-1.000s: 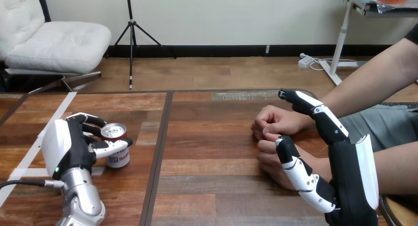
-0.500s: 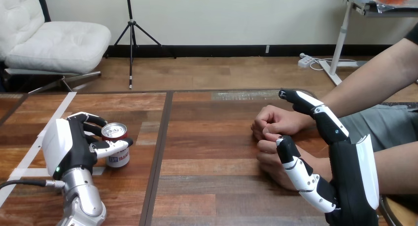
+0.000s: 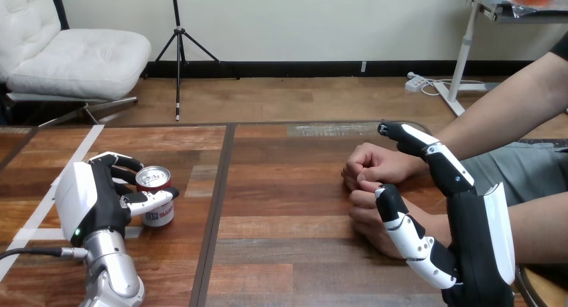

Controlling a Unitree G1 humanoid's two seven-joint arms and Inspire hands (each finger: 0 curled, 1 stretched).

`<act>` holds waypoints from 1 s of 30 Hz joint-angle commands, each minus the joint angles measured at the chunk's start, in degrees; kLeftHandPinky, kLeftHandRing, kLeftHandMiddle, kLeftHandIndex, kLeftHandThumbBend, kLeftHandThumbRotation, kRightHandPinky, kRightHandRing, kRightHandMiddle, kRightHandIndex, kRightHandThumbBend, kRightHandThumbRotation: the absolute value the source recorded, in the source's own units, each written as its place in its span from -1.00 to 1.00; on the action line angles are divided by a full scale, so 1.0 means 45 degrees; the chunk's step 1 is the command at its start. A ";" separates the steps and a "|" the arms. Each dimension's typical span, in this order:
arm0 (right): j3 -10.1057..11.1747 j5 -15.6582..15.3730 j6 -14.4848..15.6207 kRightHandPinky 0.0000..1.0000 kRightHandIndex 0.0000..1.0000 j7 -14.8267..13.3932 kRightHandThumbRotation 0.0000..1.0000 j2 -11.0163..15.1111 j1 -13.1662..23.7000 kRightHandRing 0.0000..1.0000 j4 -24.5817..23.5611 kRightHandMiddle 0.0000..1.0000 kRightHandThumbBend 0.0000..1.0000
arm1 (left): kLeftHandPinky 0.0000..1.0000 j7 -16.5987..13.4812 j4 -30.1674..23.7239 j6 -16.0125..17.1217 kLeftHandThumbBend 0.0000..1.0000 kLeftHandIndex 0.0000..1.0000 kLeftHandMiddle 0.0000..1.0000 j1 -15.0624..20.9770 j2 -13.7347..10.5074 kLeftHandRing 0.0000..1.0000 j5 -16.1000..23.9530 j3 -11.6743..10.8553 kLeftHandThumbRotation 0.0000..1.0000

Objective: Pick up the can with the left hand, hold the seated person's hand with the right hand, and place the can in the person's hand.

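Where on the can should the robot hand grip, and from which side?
Grip the can on its round side wall at mid-height, coming from its left. It stands upright on the table, so the wall offers two opposed curved faces, while the lid is flat. The left robot hand sits on that side, fingers curled behind and thumb across the front.

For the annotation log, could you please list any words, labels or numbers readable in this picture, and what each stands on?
On the red-and-white metal can in the left hand: dark print on the white label, too blurred to read.
Nothing else bears readable text.
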State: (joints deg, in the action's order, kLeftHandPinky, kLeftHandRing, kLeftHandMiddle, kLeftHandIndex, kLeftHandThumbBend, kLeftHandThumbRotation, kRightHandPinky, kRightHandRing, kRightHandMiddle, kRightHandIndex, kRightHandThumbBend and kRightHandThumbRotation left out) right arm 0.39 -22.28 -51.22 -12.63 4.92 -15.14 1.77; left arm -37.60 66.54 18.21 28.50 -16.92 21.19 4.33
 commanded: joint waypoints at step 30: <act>0.0091 0.0030 -0.0214 0.54 0.52 -0.0155 0.33 0.0011 0.0553 0.61 -0.0150 0.60 -0.09 | -0.21 0.1450 -0.5292 0.2317 0.55 -0.06 -0.09 -0.1620 0.0603 -0.17 -0.1386 -0.0570 -1.00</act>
State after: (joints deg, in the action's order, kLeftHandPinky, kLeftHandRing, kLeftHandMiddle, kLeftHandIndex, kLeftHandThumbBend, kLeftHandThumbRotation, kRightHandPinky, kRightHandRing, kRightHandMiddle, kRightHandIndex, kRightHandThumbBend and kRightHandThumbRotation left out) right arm 0.46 -22.38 -51.22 -12.68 4.89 -15.16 1.77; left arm -32.29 51.83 25.84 20.39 -15.01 16.03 2.60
